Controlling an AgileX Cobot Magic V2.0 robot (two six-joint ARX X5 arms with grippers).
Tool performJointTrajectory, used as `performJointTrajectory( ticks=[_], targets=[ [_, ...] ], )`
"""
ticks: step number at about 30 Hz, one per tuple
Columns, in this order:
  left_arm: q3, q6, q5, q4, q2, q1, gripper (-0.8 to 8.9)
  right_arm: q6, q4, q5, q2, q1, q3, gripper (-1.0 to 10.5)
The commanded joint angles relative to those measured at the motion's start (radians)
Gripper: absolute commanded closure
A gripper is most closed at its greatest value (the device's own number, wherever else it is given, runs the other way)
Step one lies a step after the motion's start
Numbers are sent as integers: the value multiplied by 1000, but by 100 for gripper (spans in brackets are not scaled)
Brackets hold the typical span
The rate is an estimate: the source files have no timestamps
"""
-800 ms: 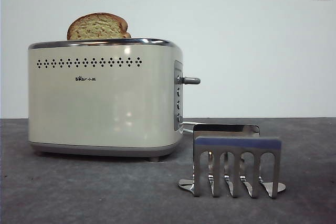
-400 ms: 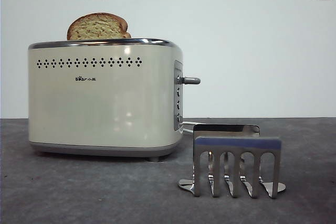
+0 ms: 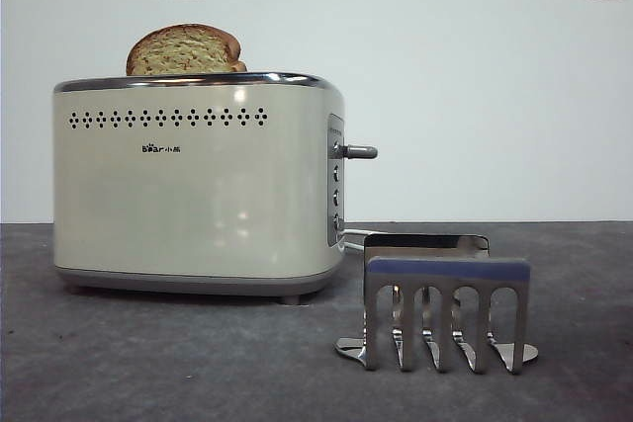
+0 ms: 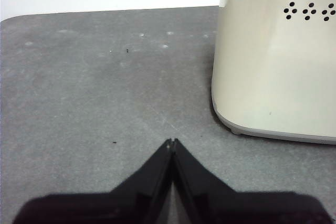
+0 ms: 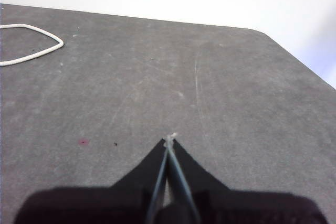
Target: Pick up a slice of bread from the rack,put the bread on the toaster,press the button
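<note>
Both fingers sets closed, far from bread point(image 3: 185, 49) in toaster point(image 3: 198, 185)

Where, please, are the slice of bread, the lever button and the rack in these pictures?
slice of bread point(image 3: 184, 50), front view, on its speckled crumb face.
button point(image 3: 359, 152), front view, on the lever knob.
rack point(image 3: 447, 270), front view, on its front plate's top band.

Even, soft light fills all three views, with the white wall point(image 3: 445, 96) bright but not blown out. The toaster point(image 3: 198, 185) carries faint pale glints on its cream face and a thin shadow under its base. The rack point(image 3: 445, 308) reflects its surroundings softly. In both wrist views the black jaws at the bottom edge are slightly soft, while the grey table point(image 5: 157, 77) is crisp.
</note>
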Motion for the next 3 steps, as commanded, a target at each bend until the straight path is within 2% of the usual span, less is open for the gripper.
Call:
performJointTrajectory(
  ticks=[1,3],
  targets=[
    [-10,-6,0,6,1,3,817,13,-2,1,0,0,-6,946],
    [-10,-6,0,6,1,3,817,13,-2,1,0,0,-6,946]
  ],
)
